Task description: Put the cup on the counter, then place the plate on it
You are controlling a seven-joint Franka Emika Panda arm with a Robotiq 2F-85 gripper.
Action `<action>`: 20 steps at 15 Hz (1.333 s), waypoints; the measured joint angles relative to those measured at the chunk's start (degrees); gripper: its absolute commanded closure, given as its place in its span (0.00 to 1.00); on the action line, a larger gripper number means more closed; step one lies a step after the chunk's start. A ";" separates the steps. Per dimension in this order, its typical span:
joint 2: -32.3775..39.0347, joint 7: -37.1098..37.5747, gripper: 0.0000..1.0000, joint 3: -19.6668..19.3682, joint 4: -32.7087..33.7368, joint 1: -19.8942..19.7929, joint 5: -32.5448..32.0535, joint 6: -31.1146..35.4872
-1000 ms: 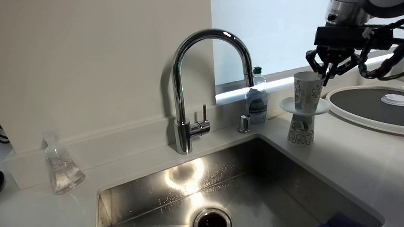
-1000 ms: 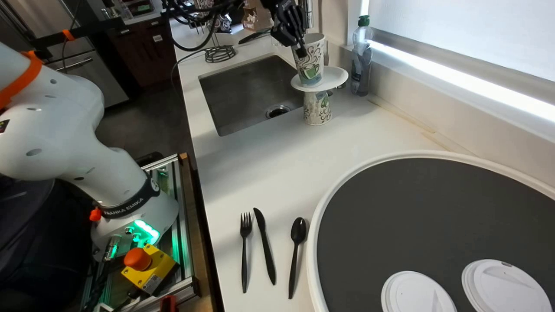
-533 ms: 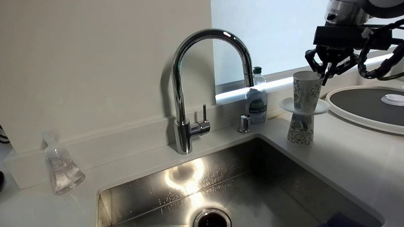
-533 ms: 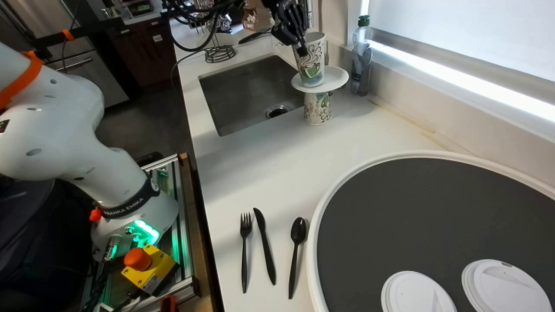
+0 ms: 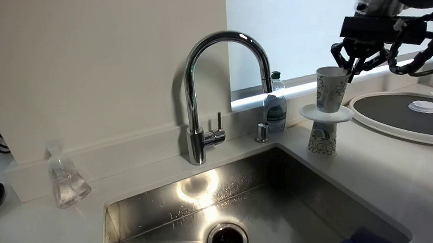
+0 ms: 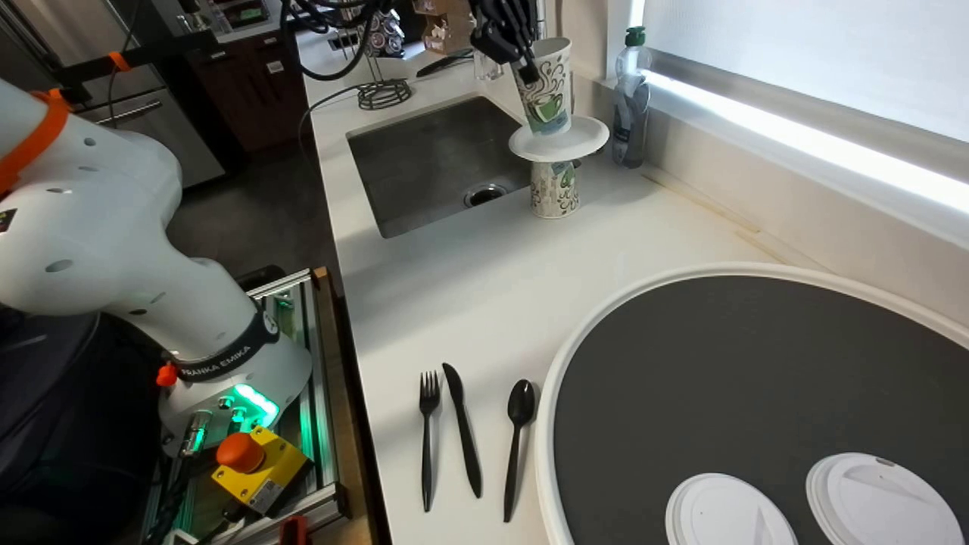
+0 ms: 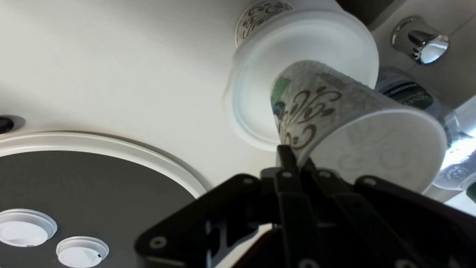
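In the wrist view, right of centre: holding the upper paper cup tilted, with the fingers clamped on its rim, presumably to leave the base free over the small white plate. Off-white, thin-walled, scrolled in brown.

In an exterior view, at right: showing the lower paper cup upside down on the tabletop (wide mouth down, likely for a steadier foot), with the plate across its base.

In an exterior view, at top centre: bearing a green motif low on the upper paper cup; touching the plate or just clear, cannot tell.
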 measured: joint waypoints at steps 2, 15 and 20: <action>-1.26 0.11 0.99 -0.30 -0.11 -0.46 -0.08 -0.01; -14.01 0.84 0.99 -1.15 -8.03 -5.86 -2.03 -9.03; -16.74 2.71 0.99 -1.35 -10.82 -6.75 -1.95 -15.62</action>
